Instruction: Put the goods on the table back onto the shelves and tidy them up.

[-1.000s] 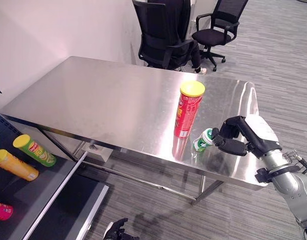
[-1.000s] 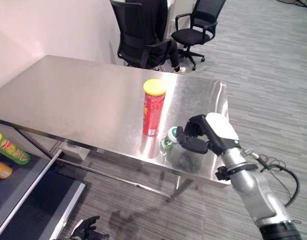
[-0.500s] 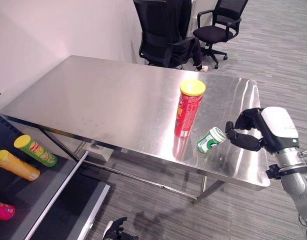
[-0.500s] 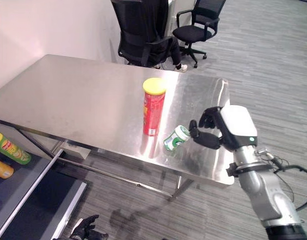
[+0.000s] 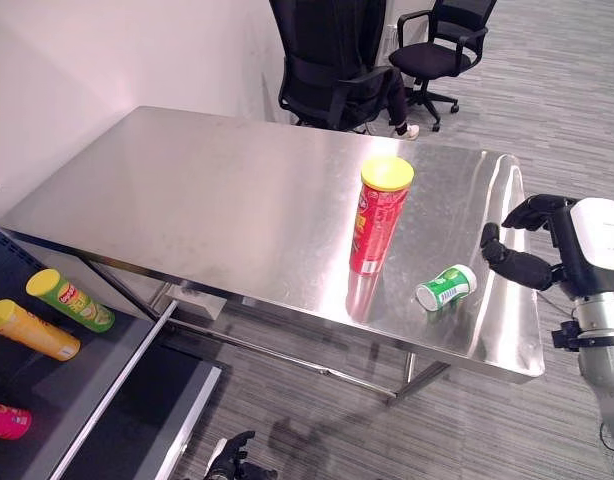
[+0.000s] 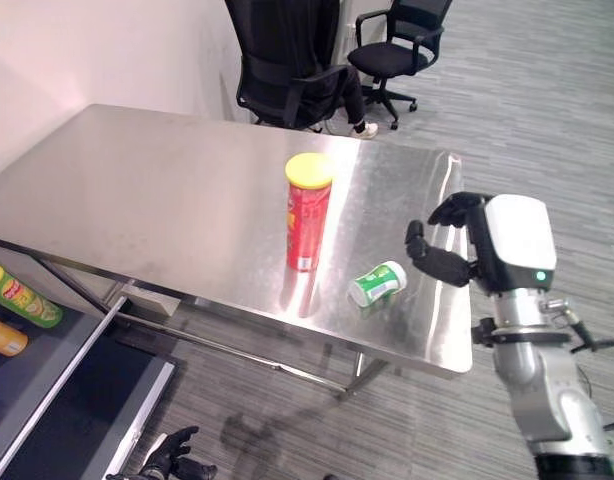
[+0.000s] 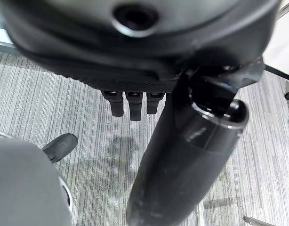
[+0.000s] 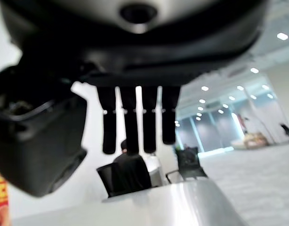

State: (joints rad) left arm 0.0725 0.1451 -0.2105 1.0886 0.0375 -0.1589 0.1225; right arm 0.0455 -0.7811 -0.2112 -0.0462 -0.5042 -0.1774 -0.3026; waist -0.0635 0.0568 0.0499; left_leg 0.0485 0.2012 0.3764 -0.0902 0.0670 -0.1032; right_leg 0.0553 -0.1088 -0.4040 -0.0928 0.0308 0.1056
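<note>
fingers [image 6: 439, 266] apart from green can [image 6: 377, 284].

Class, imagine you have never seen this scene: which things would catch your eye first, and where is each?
A tall red can with a yellow lid stands upright near the middle of the steel table. A small green can lies on its side by the table's right end, just clear of the right hand. Bright cans lie on the dark shelf at lower left.

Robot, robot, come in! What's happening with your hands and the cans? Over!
Right hand off the green can, which lies tipped on the table. Left hand idle, low. Red can upright.
</note>
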